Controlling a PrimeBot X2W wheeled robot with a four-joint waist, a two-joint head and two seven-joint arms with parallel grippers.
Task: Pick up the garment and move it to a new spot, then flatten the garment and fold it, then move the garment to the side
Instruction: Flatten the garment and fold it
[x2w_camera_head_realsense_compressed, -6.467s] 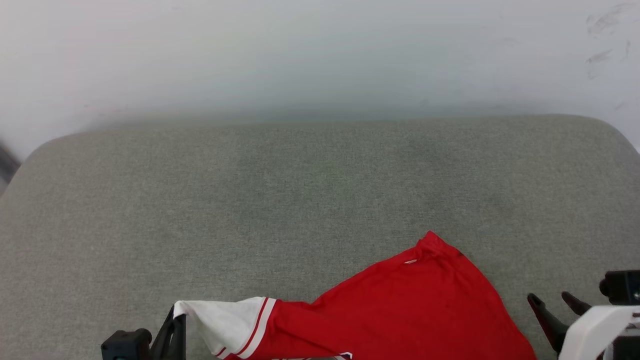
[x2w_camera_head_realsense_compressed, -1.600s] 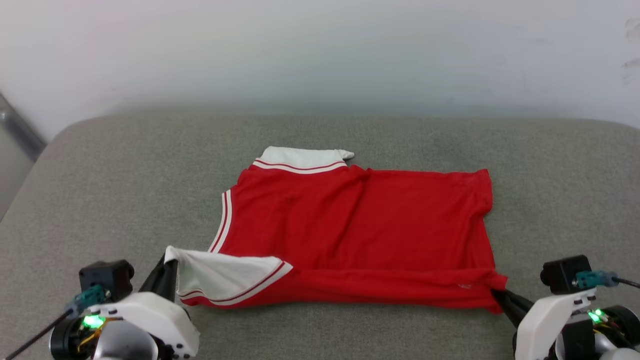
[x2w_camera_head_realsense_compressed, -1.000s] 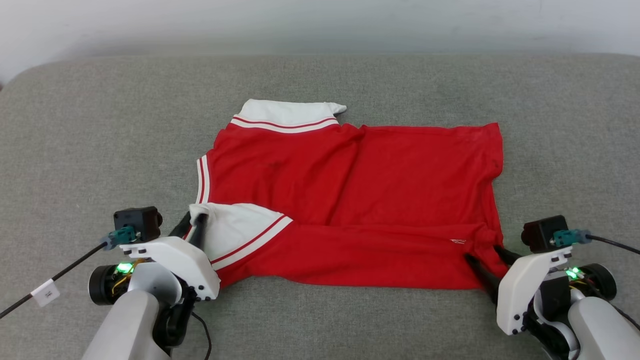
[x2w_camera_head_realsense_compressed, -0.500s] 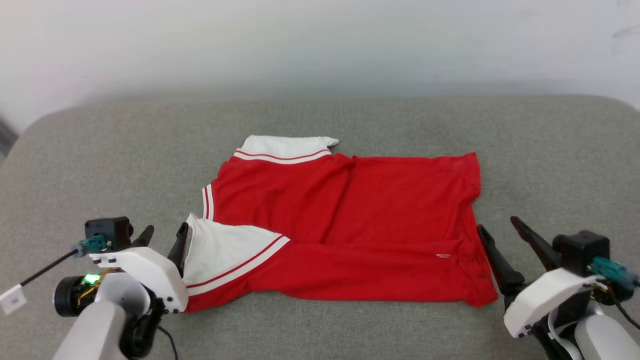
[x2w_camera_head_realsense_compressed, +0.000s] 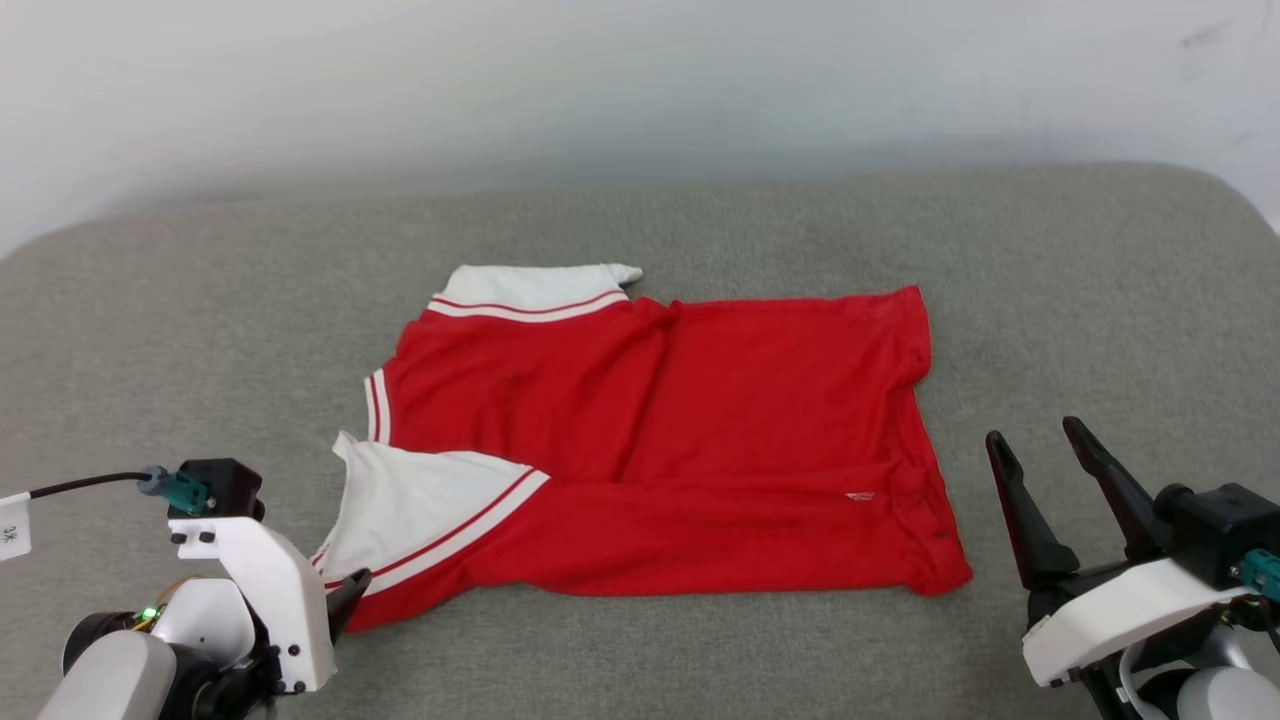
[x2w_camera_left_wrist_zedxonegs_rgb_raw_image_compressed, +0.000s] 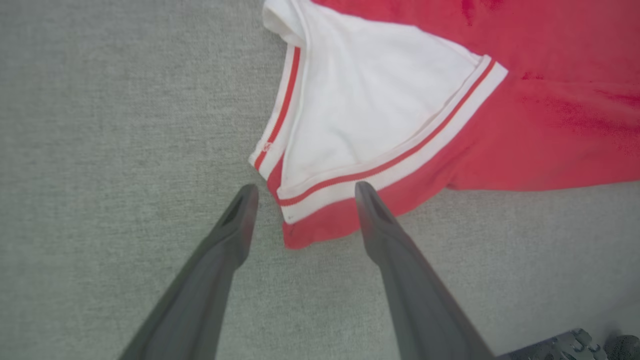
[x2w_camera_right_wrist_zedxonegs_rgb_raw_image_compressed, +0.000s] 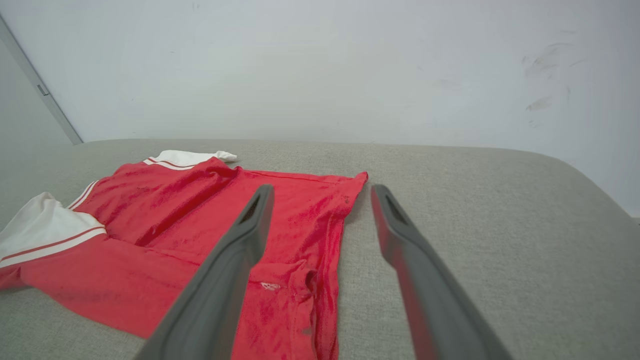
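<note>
- You've got the garment (x2w_camera_head_realsense_compressed: 660, 440) spread mid-frame on the grey cushion (x2w_camera_head_realsense_compressed: 150, 330).
- Your left gripper (x2w_camera_left_wrist_zedxonegs_rgb_raw_image_compressed: 302, 192): jaws apart either side of the sleeve corner (x2w_camera_left_wrist_zedxonegs_rgb_raw_image_compressed: 290, 220), fingers mostly hidden in the head view.
- Your right gripper (x2w_camera_head_realsense_compressed: 1035, 435): jaws apart, lower right, holding nothing.

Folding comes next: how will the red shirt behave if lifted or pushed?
Probably floppy: the garment lies creased, its near edge folded over, so a lifted corner would drape. It looks thin, so likely light. Pushed, it would probably bunch on the grey cushion rather than slide.
</note>
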